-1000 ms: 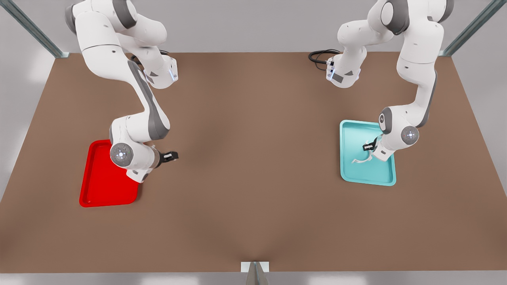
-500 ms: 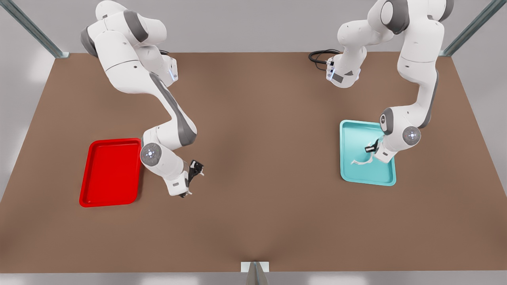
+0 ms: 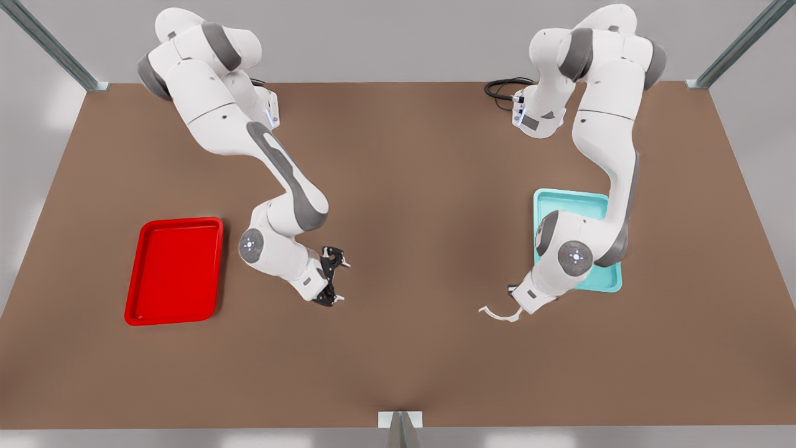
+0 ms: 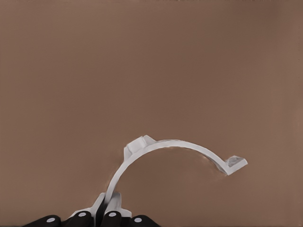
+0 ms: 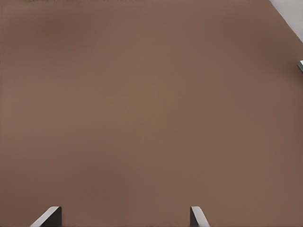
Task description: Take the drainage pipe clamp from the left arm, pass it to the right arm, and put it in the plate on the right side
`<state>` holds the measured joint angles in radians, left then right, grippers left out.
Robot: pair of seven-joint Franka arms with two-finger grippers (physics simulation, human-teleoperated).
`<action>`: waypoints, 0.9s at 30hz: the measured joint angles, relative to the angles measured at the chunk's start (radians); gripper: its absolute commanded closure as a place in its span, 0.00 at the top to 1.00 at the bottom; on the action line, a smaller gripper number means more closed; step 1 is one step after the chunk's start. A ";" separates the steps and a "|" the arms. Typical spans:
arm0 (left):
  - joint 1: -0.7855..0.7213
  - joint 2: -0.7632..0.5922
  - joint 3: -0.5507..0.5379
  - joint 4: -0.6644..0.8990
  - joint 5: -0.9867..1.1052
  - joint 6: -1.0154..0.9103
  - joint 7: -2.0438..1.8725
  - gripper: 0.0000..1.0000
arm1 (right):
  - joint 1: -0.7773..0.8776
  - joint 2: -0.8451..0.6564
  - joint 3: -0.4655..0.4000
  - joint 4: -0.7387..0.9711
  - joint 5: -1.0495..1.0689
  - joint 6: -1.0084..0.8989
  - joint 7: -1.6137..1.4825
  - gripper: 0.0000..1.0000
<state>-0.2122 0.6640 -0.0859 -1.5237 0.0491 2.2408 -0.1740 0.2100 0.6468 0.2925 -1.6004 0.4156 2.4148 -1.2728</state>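
The drainage pipe clamp (image 3: 496, 313) (image 4: 176, 144) is a thin white half-ring with flared tabs. My left gripper (image 3: 515, 303) (image 4: 110, 204) is shut on one end of it. It hangs over bare table, off the teal tray's near corner, on the front view's right. My right gripper (image 3: 339, 277) (image 5: 124, 217) is open with nothing between its fingers. It is left of centre in the front view, over bare table, its fingers pointing toward the other arm. The red plate (image 3: 174, 270) lies on the front view's left, with nothing in it.
A teal tray (image 3: 572, 202) sits behind the left arm's wrist, partly covered by it. A black cable (image 3: 500, 89) loops near the far table edge. A wide stretch of brown table (image 3: 423, 249) separates the two grippers.
The left gripper lifted the clamp out of the teal tray and carried it toward the table's middle and near side. The right gripper swung from over the red plate toward the centre.
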 measured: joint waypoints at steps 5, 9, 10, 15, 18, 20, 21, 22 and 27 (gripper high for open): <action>-0.142 0.146 -0.002 0.214 0.005 -0.023 -0.090 0.21 | 0.023 0.050 0.000 0.059 0.051 0.057 -0.093 1.00; -0.222 0.233 0.001 0.384 0.007 -0.081 -0.170 0.21 | 0.045 0.082 0.000 0.084 0.066 0.097 -0.150 1.00; -0.239 0.249 0.001 0.410 0.007 -0.094 -0.191 0.21 | 0.052 0.087 0.000 0.087 0.068 0.109 -0.161 1.00; -0.283 0.282 0.000 0.480 0.005 -0.146 -0.289 0.21 | 0.070 0.134 0.000 0.143 0.072 0.151 -0.204 1.00; -0.304 0.282 -0.001 0.516 0.003 -0.187 -0.340 0.21 | 0.072 0.195 -0.001 0.223 0.072 0.164 -0.222 1.00; -0.304 0.280 0.003 0.532 0.002 -0.206 -0.370 0.21 | 0.078 0.233 -0.001 0.276 0.072 0.169 -0.230 1.00; -0.306 0.280 0.001 0.538 0.001 -0.214 -0.385 0.21 | 0.080 0.245 -0.001 0.291 0.071 0.171 -0.233 1.00; -0.308 0.280 -0.001 0.544 0.001 -0.221 -0.399 0.21 | 0.082 0.253 -0.001 0.301 0.071 0.173 -0.237 1.00; -0.317 0.283 -0.011 0.561 -0.002 -0.239 -0.460 0.21 | 0.096 0.280 -0.001 0.337 0.071 0.179 -0.250 1.00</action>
<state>-0.5290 0.9471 -0.0971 -0.9631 0.0473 2.0015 -0.6340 0.3058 0.9266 0.2912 -1.2633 0.4862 2.5938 -1.5226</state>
